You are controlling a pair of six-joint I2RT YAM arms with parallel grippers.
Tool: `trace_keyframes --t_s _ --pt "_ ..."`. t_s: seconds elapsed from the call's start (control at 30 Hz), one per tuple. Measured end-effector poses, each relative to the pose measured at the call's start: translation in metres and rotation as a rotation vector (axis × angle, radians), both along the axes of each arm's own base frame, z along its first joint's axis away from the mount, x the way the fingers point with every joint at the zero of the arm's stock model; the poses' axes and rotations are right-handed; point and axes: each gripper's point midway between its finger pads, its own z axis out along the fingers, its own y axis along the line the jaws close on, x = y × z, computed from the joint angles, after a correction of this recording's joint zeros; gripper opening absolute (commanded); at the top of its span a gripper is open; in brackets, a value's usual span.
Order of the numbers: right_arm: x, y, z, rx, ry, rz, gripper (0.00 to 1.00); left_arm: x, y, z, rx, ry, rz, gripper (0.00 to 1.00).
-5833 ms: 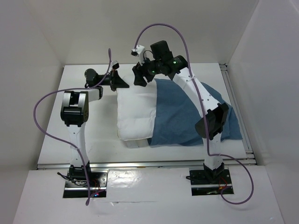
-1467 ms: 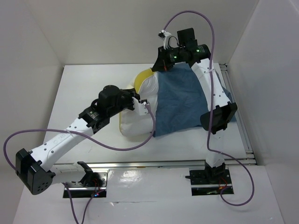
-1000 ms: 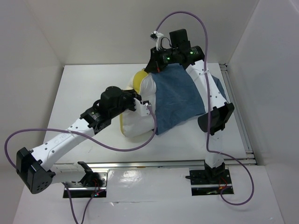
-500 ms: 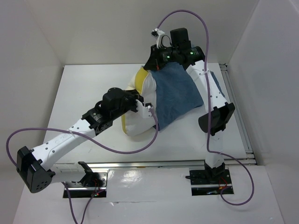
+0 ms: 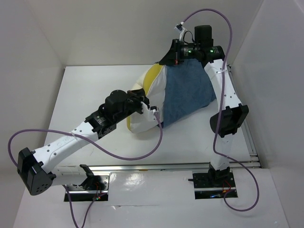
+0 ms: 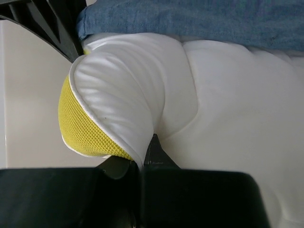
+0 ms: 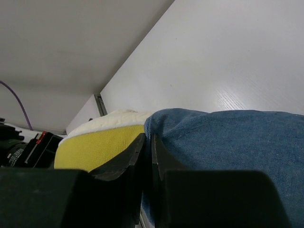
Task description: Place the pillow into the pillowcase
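Pillow (image 5: 141, 124) lies mid-table, partly sheathed in the pillowcase (image 5: 187, 92) – its bare white end points left toward the left gripper (image 5: 148, 105), jaws pinching a fold of it – while the right gripper (image 5: 176, 56), jaws nipping the blue hem, holds the far corner raised.

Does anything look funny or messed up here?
Yes. The pillow is crumpled: its yellow-edged corner folds over where the left hand pinches it, and its white side sticks out of the pillowcase, which the right hand holds up at the far end. Nothing looks torn.
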Motion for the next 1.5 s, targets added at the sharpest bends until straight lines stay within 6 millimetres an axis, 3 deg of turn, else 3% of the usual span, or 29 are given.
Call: trace_keyframes --t_s 0.2,0.27,0.5,0.67,0.9,1.0,1.27,1.5 --pt "0.004 -0.016 0.001 0.067 0.074 0.004 0.19 -0.005 -0.006 0.0 0.013 -0.009 -0.025 0.0" --pt "0.007 -0.025 0.001 0.087 0.093 -0.006 0.0 -0.005 -0.007 0.0 0.014 -0.01 -0.027 0.0" --pt "0.008 -0.033 0.006 0.118 0.104 0.004 0.0 -0.003 -0.008 -0.003 0.021 -0.008 -0.028 0.0" --pt "-0.002 -0.016 0.011 0.129 0.088 0.062 0.0 -0.001 -0.011 -0.009 0.029 0.0 -0.028 0.0" --pt "-0.045 0.05 0.012 0.119 0.069 0.23 0.0 0.006 -0.016 -0.019 0.046 0.01 -0.024 0.0" --pt "-0.062 0.07 0.015 0.116 0.048 0.286 0.0 0.011 -0.018 -0.021 0.057 -0.004 -0.016 0.0" --pt "-0.065 0.072 0.049 0.118 -0.095 0.272 0.0 0.028 -0.025 -0.017 0.044 -0.07 0.022 0.0" --pt "-0.063 0.071 0.053 0.113 -0.122 0.26 0.0 0.059 -0.029 -0.012 0.011 -0.126 0.112 0.0"
